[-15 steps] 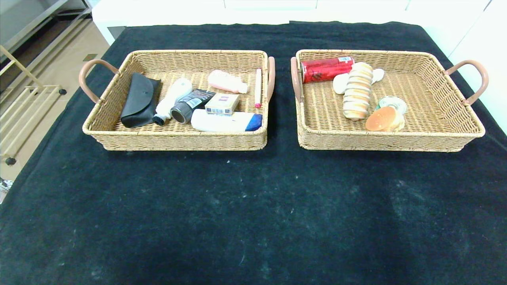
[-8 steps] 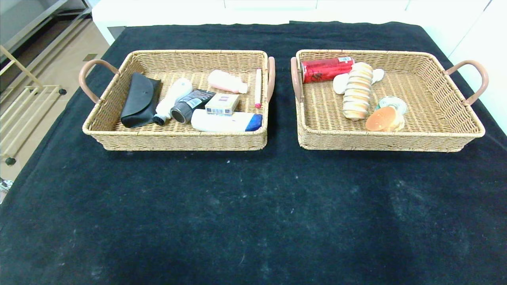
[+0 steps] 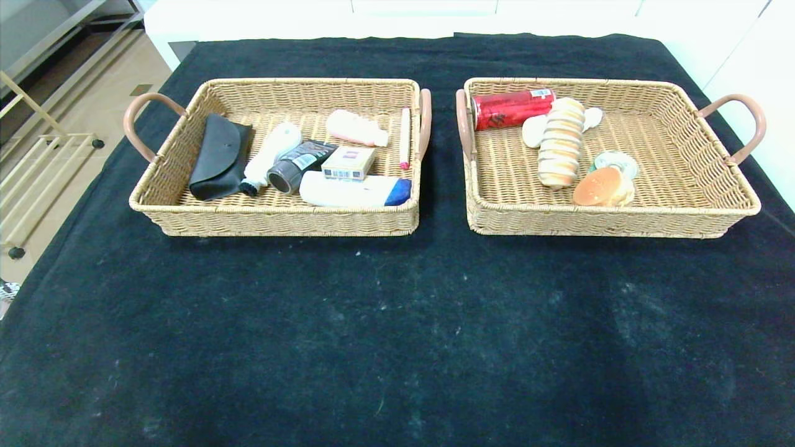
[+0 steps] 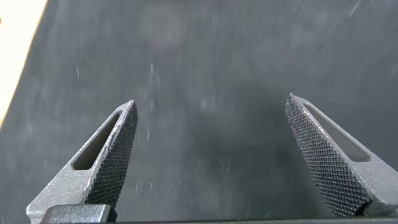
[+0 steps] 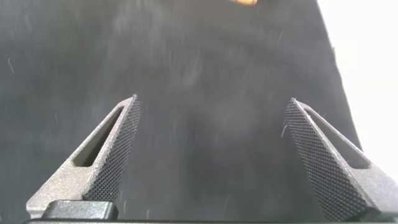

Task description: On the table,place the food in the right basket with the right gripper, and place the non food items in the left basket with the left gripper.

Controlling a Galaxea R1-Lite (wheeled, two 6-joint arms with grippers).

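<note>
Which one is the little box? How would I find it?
Look in the left basket, the one holding bottles and tubes. Near its middle, the little box rests partly on a white bottle with a blue cap, beside a dark tube. It is the only flat, square-cornered thing there.

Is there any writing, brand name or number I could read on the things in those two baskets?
Nothing can be read with certainty.
Red can: pale markings and a white label patch at one end, too blurred to read.
Small box: a dark mark on top and a barcode-like strip on its side, too small to read.
Dark tube: a light label, illegible.
White and blue bottle: no visible text.
</note>
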